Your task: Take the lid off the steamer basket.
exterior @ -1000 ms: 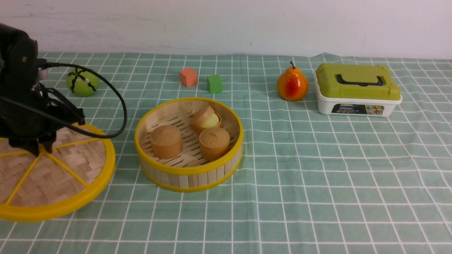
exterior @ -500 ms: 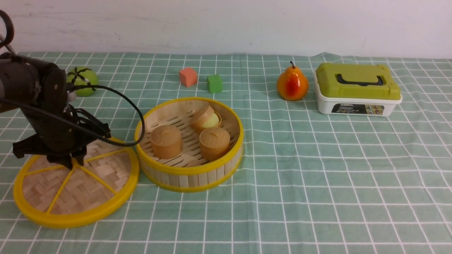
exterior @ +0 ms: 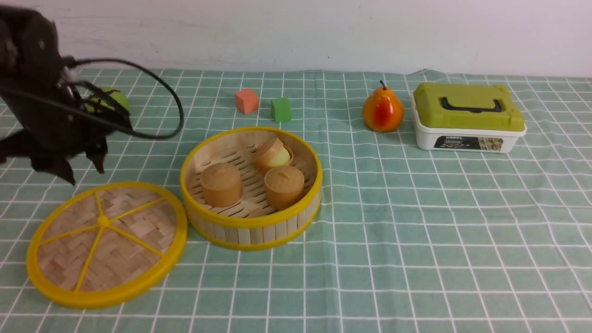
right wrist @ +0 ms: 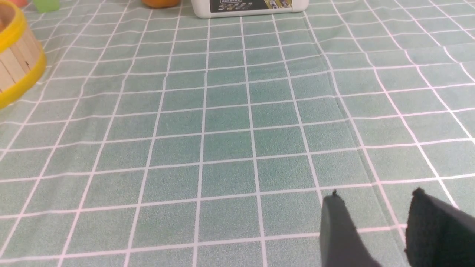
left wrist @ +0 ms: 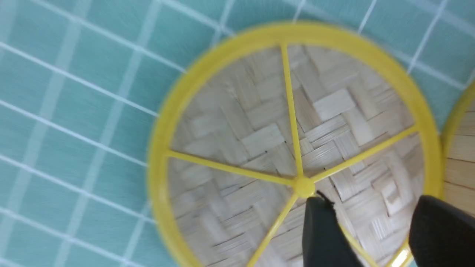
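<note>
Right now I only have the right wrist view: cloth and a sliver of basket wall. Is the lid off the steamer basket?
Observer: Yes. The lid lies flat on the cloth beside the steamer basket, on the robot's left side.
Operator: Is the left gripper holding it?
Observer: No. The left gripper is open and hangs above the lid, apart from it.
Operator: Anything inside the basket?
Observer: Three round tan pieces; the far one is tipped.

Your green table (exterior: 416, 231) holds the lid (exterior: 106, 245) flat near its front left corner, the steamer basket (exterior: 252, 229) beside it, and an orange block (exterior: 246, 101), a green block (exterior: 280, 109), a pear (exterior: 383, 111) and a box (exterior: 467, 136) near the back edge.
</note>
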